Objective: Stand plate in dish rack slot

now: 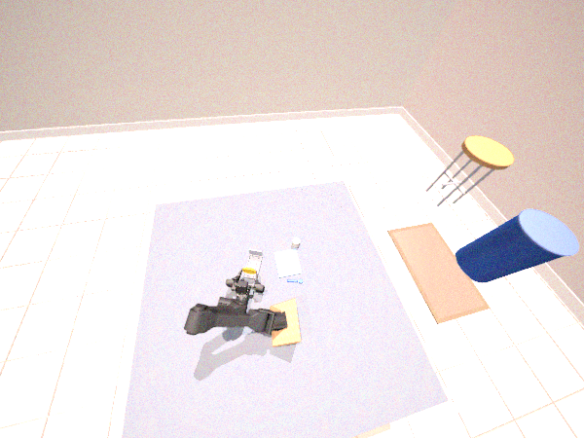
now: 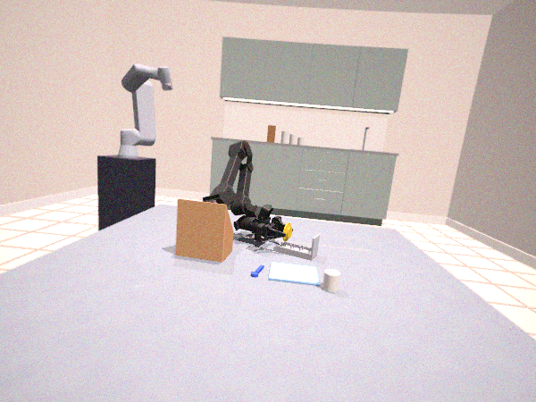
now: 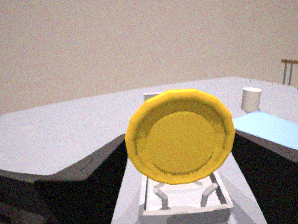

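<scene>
No legible writing appears. The dark articulated arm reaches low and forward. The pale metal dish rack has an upright end panel and thin rails. The gripper grasps the round, glossy yellow plate, held upright on edge just above the rack's near end.

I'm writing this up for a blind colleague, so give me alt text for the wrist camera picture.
A round yellow plate stands on edge in the middle of the picture, held by the gripper, just above the near end of a pale dish rack. Behind it, on the right, lie a light blue board and a small white cup.
</scene>
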